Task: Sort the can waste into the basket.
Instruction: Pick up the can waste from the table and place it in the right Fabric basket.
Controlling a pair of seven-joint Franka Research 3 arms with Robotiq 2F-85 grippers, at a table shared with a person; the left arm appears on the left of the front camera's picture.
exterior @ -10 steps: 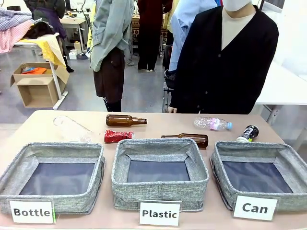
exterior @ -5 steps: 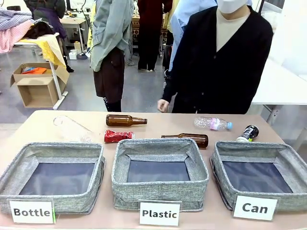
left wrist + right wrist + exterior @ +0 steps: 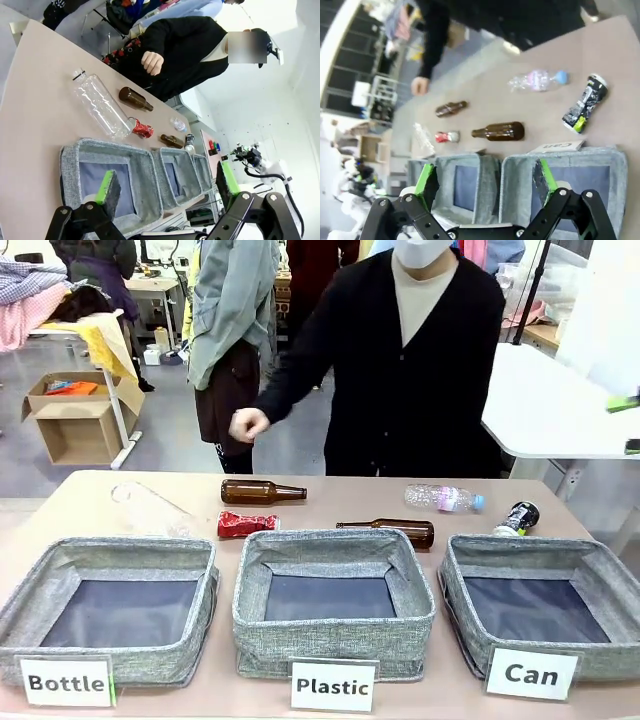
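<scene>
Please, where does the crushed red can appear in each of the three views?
Front view: crushed red can, left of centre, on the table just behind the Plastic basket, at its left corner.
Left wrist view: red can near centre, at the end of the clear plastic bottle.
Right wrist view: red can left of centre, beside the clear plastic bottle.
Shared landmark: the brown glass bottle lying just beyond the can.

Black two-finger hands with green pads; a person in a dark cardigan.
The left hand [image 3: 167, 181] and right hand [image 3: 486, 181] each have black linked fingers [image 3: 551, 200] with round pivot pins and bright green pads [image 3: 106, 184] at the tips. The person [image 3: 420, 370] wears a black long-sleeved V-neck cardigan over a beige top, plus a white mask.
</scene>
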